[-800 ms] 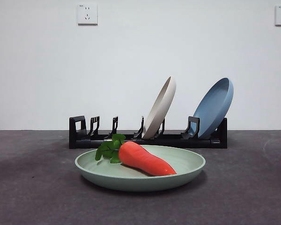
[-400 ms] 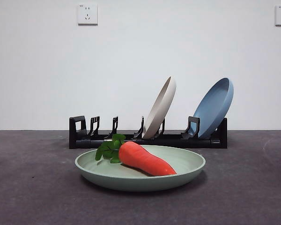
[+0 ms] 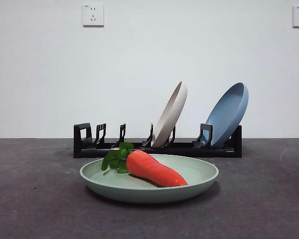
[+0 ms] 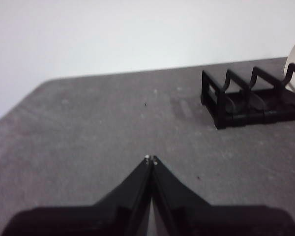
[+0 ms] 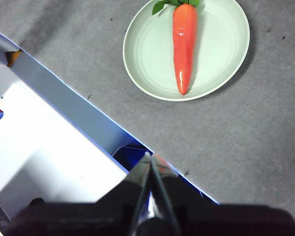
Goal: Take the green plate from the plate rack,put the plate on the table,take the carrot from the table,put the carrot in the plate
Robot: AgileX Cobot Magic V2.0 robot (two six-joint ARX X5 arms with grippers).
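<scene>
The green plate (image 3: 149, 180) lies flat on the dark grey table (image 3: 35, 199), in front of the black plate rack (image 3: 157, 144). The carrot (image 3: 154, 168) rests inside the plate, leaves toward the rack. From above, the right wrist view shows the plate (image 5: 216, 49) with the carrot (image 5: 184, 44) along its middle. My right gripper (image 5: 150, 158) is shut and empty, high above the table's edge, well away from the plate. My left gripper (image 4: 150, 159) is shut and empty over bare table, with the rack's end (image 4: 246, 98) off to one side.
A cream plate (image 3: 170, 114) and a blue plate (image 3: 229, 113) lean in the rack's slots. Two wall sockets sit high on the white wall behind. The table's edge (image 5: 88, 118) and white surfaces beyond it show under the right gripper.
</scene>
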